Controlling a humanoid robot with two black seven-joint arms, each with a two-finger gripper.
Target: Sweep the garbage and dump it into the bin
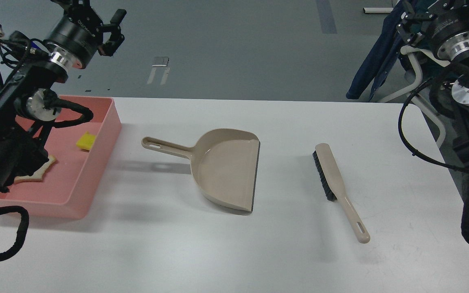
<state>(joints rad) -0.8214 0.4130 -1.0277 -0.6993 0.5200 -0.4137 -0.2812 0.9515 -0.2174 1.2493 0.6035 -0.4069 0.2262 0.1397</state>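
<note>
Already both scraps of garbage lie inside the bin, the salmon-pink tub at the left edge of the white surface. The yellow sponge sits near the tub's right wall, and the bread piece lies nearer to us on the tub floor, partly hidden behind our left arm.

Our left tool hangs high above the far end of the bin, holding nothing; its fingers stand apart, so we read it as wide (though it is small and dark against the grey floor). Our right tool is up at the top right corner, off the surface and in front of a chair draped with blue cloth; it is dark and cut by the frame edge, and we cannot tell whether it is wide or narrow.

The beige dustpan rests flat in the middle of the surface, well apart from the bin, its handle pointing left toward the tub and its open mouth facing right. The pan looks bare inside. The brush lies to the right of the dustpan, apart from it, bristles facing left toward the pan and its handle running toward us and to the right.
</note>
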